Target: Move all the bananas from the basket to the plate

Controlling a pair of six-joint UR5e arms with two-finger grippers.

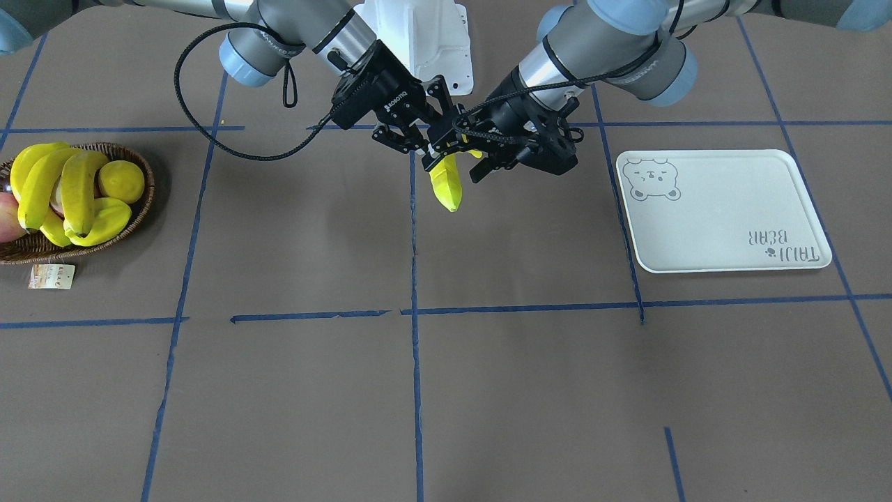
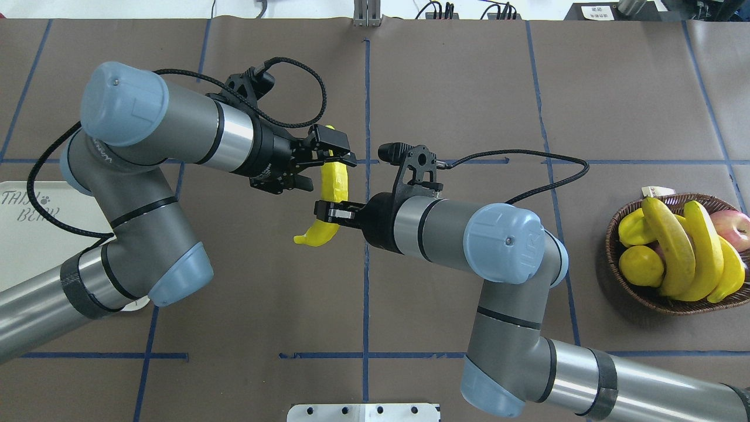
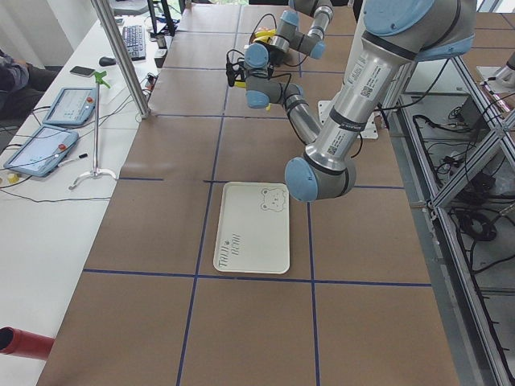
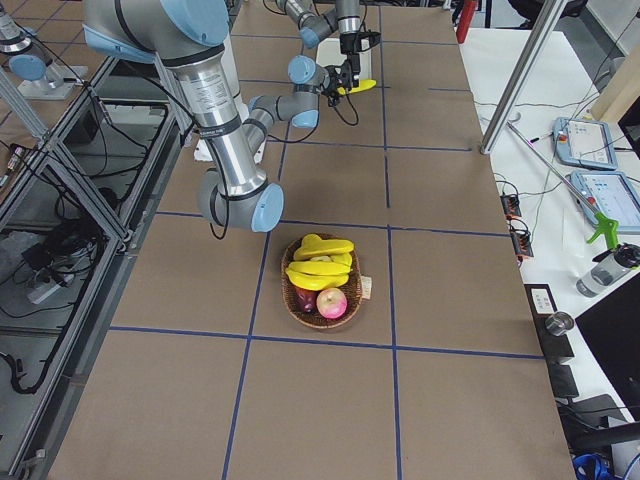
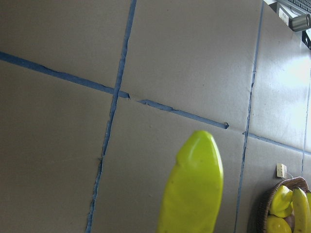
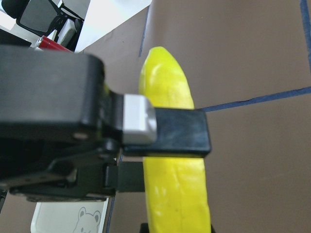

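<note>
Front view: one banana (image 1: 446,185) is held in mid-air over the table (image 1: 418,390) centre, between right gripper (image 1: 412,139) and left gripper (image 1: 481,159). The other bananas (image 1: 73,192) lie in the basket (image 1: 143,206). Nothing is on the plate (image 1: 725,216) yet.

Overhead: the lower half is grasped by the right jaws. The upper end is straddled by the left jaws, but clamping can't be told.

Right wrist: banana is seen clenched across its width.

Left wrist: only the banana's end is shown.

Risk: if right is released before left is clamped, the banana gets dropped. Glossy curved skin could be pivoted in a near-tip grip.
</note>
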